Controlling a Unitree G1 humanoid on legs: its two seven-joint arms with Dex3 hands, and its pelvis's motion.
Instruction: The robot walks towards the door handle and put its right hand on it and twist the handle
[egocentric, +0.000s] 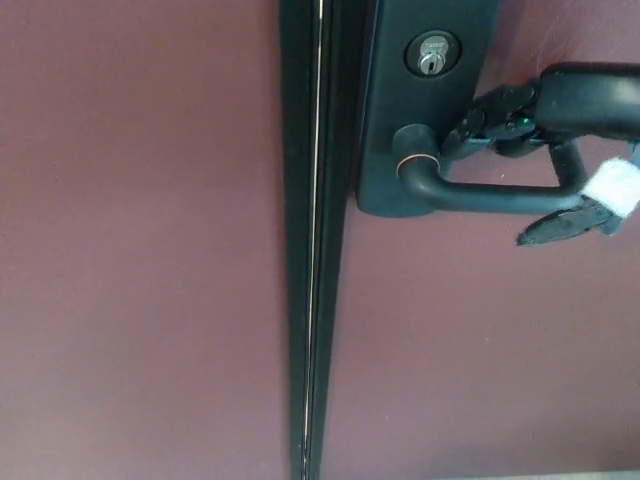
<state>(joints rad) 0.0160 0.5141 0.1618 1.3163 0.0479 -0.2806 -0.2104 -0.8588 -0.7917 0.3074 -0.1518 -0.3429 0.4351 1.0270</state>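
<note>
The black lever handle (480, 197) runs about level to the right from its hub on a dark backplate (385, 100). My right hand (575, 110) enters from the upper right and straddles the lever's outer end. Its fingers (492, 118) stretch toward the hub just above the lever, with a strip of door showing between them and the bar. The thumb (560, 227), with a white wrap (615, 185) at its base, points left just under the lever's tip. The hand is open around the lever, not clamped on it. My left hand is out of the picture.
A round keyhole cylinder (432, 55) sits on the backplate above the hub. The maroon door (480, 350) fills the view, and a dark vertical seam (315, 240) separates it from the matching panel (140, 240) on the left. A pale sliver of floor (560, 476) shows at the bottom right.
</note>
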